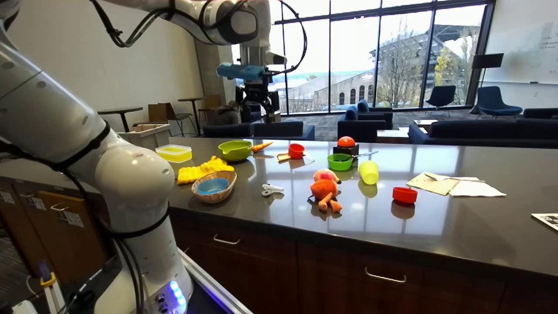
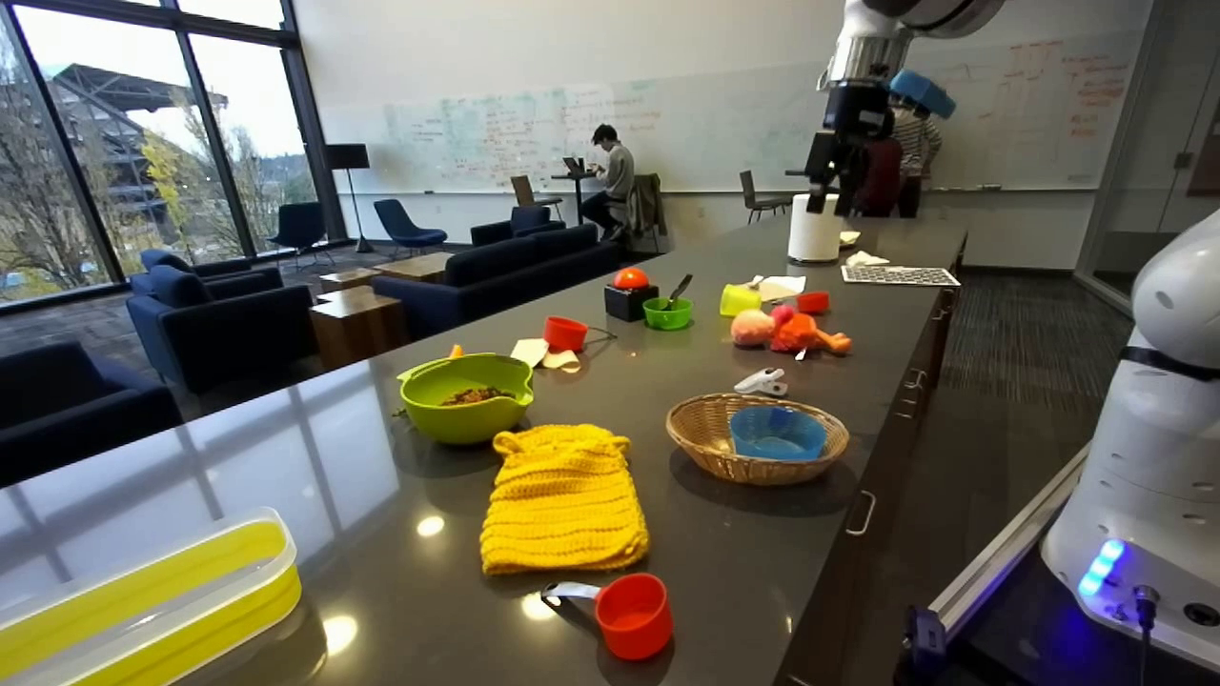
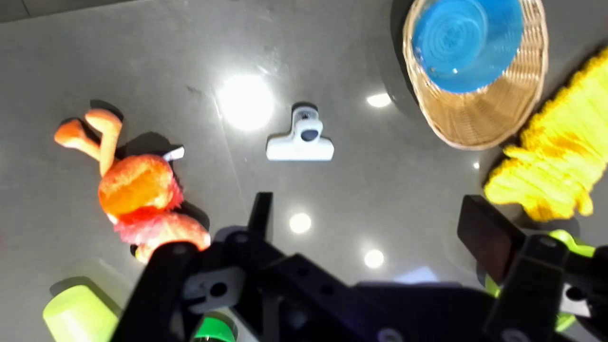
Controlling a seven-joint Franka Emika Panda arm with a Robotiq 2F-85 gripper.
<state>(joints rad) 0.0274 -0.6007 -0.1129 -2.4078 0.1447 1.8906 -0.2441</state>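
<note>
My gripper [image 3: 368, 209] is open and holds nothing, high above the dark counter [image 3: 361, 180]. It also shows in both exterior views [image 1: 266, 114] [image 2: 827, 195]. A white clip [image 3: 300, 145] lies on the counter ahead of the fingers in the wrist view. An orange and pink plush bird [image 3: 137, 187] lies to the left of the clip there. A wicker basket [image 3: 479, 123] with a blue bowl [image 3: 456, 42] inside stands at the upper right. A yellow knitted cloth [image 3: 560, 147] lies beside the basket, near the right finger. The gripper touches none of these.
A green bowl [image 2: 467, 405] with brown bits, a yellow container [image 2: 152, 610] and red cups [image 2: 634, 615] [image 2: 565, 333] stand on the counter. A black box with orange dome [image 2: 630, 295], a small green bowl [image 2: 667, 314], a yellow-green cup [image 1: 369, 172] and a white roll [image 2: 813, 229] stand farther along.
</note>
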